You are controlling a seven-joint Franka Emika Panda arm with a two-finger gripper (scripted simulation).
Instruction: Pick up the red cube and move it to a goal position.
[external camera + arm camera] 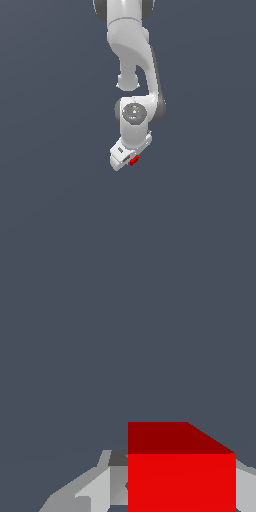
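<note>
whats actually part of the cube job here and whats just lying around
Part of the job:
- red cube, sitting between the fingers in the wrist view
- gripper, closed on the cube

Just lying about:
- nothing else shows; only the plain dark grey surface around the arm, and no goal marker is visible

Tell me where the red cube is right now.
In the exterior view the red cube sits just below centre, at the tip of the white end effector; the wrist view shows it between the fingers.
</note>
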